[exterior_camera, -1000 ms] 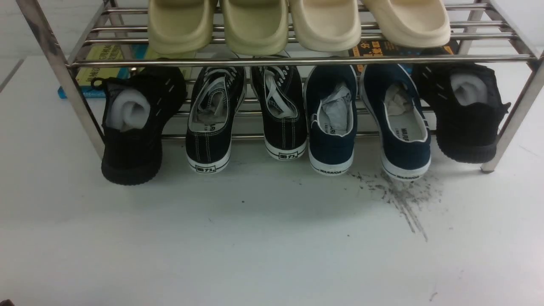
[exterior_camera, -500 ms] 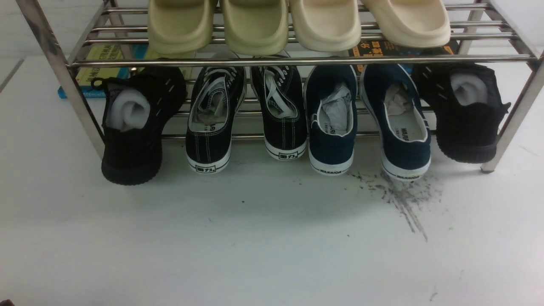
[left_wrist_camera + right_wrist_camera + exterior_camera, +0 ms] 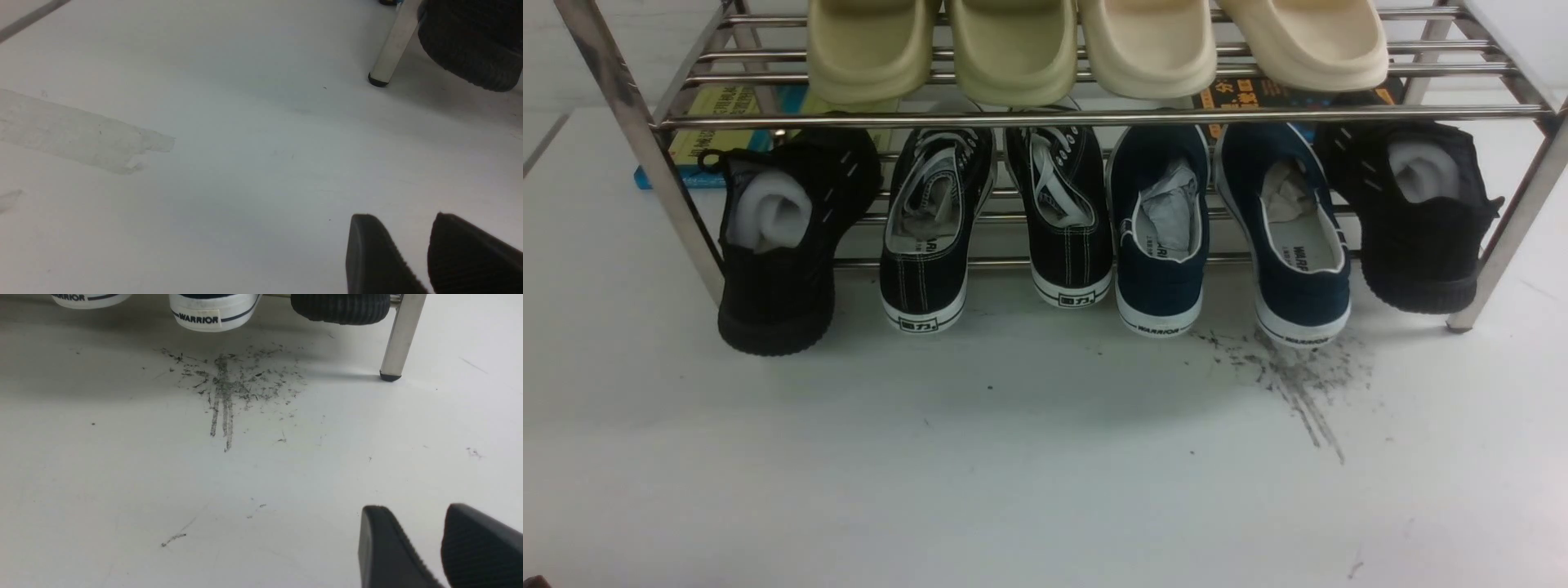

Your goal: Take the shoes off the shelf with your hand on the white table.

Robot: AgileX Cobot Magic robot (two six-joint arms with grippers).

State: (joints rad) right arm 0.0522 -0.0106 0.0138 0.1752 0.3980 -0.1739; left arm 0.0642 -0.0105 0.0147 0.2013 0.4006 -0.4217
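The navy shoes [image 3: 1161, 278] sit side by side on the lower tier of the shelf [image 3: 1094, 118], toes up under the top rail and heels tipped down past the front tube toward the table [image 3: 1013, 490]. They lie between the black lace-ups [image 3: 931, 245] and a black knit shoe [image 3: 1417, 245]. Whether the heels touch the table I cannot tell. Neither has been taken yet. The right claw [image 3: 416, 516] hovers low over the table, well short of the shelf, with its jaws partly apart and nothing between them. The left claw [image 3: 402, 228] is the same, parted and empty, off near the shelf's left leg. These should be light, with soft canvas uppers that give under a pinch, while the rubber sole and heel band are stiffer and grippy. The best hold is likely the heel, one finger inside the collar and one on the "WARRIOR" band (the paper stuffing sits further toward the toe, so it should not get in the way). The right one, just above the scuff marks [image 3: 1298, 392], is nearer the right claw. Pull it out low along the tilt, since lifting early could knock the top rail, and its neighbours stand close.
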